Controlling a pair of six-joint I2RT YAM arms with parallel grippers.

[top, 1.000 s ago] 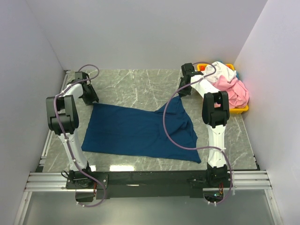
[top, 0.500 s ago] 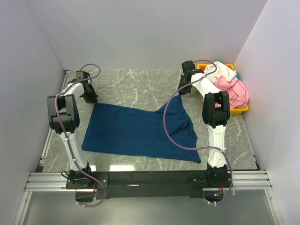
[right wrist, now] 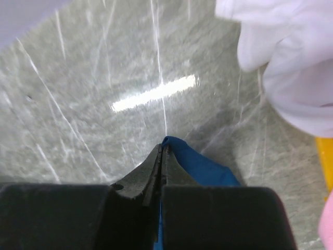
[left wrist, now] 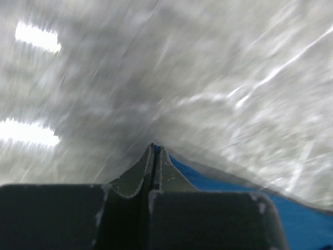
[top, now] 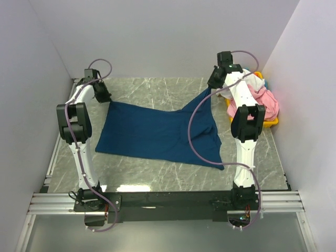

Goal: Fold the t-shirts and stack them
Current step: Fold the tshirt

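A dark navy blue t-shirt (top: 157, 134) is stretched across the middle of the marble table. My left gripper (top: 103, 96) is shut on its far left corner, and blue cloth (left wrist: 218, 179) trails from the pinched tips (left wrist: 155, 151). My right gripper (top: 214, 84) is shut on the far right corner, lifted off the table, with blue cloth (right wrist: 200, 166) hanging from its tips (right wrist: 162, 148). A white t-shirt (top: 251, 83) and a pink t-shirt (top: 268, 104) lie heaped in the bin at the far right; the white t-shirt (right wrist: 291, 62) fills the right wrist view's upper corner.
The yellow bin (top: 268, 124) stands against the right wall at the far right corner of the table. White walls close in the table on the left, back and right. A metal rail (top: 168, 202) runs along the near edge by the arm bases.
My left gripper has shut on the navy shirt's far left corner. Both grippers have moved toward the back wall, the right one also rightward and upward, pulling the shirt's far edge with them.
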